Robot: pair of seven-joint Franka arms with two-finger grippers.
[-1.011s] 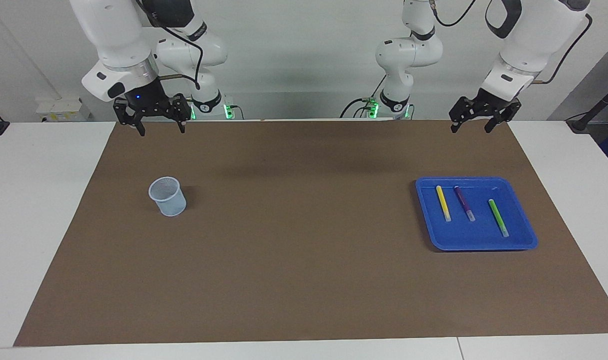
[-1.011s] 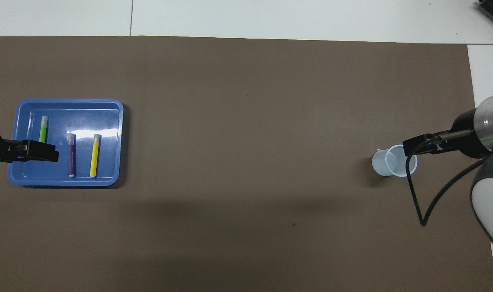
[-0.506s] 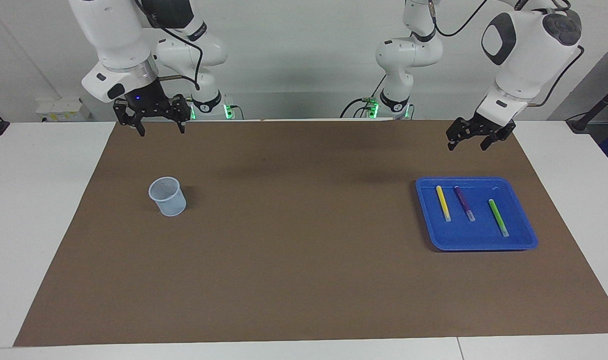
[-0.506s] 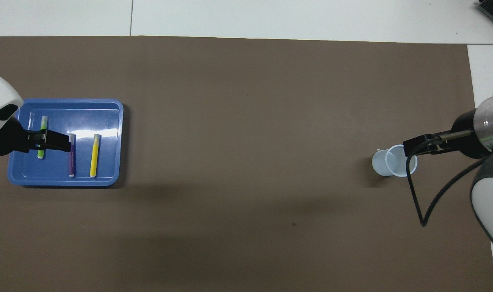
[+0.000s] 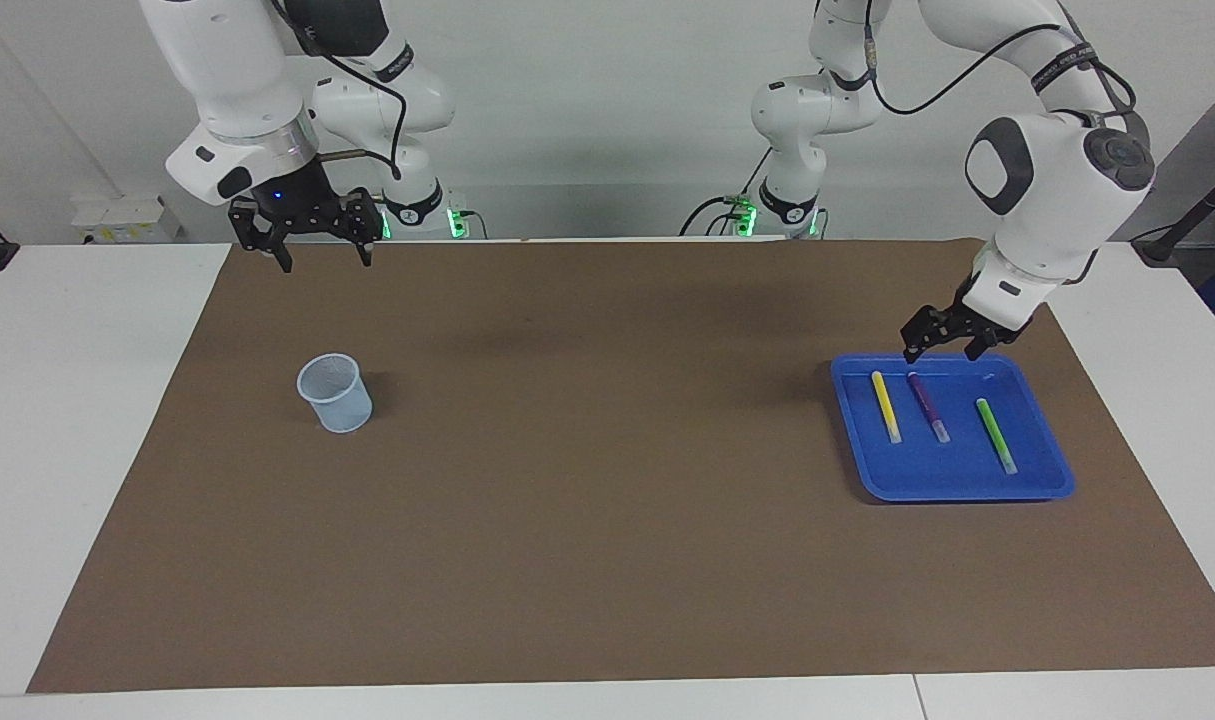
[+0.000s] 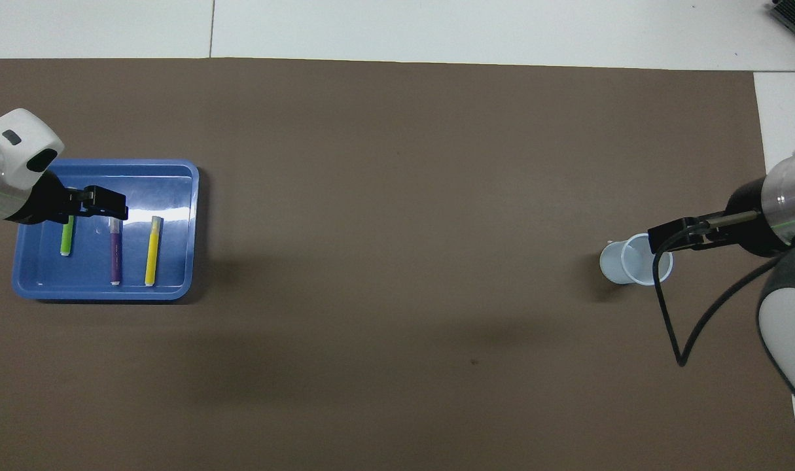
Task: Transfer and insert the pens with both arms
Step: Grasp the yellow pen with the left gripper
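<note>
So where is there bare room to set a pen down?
The brown mat lies bare between the cup and the blue tray. Crowded only in the tray: yellow pen, purple pen, green pen.

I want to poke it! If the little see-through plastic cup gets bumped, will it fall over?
Probably. The little see-through plastic cup looks thin and empty, so likely very light. It stands upright, narrower at its base than its rim, so a bump could tip it; on its side it may roll in a curve.

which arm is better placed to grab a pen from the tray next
Left. The left gripper hangs open just above the blue tray, close to the purple pen. The right gripper waits at the cup end of the table.
</note>
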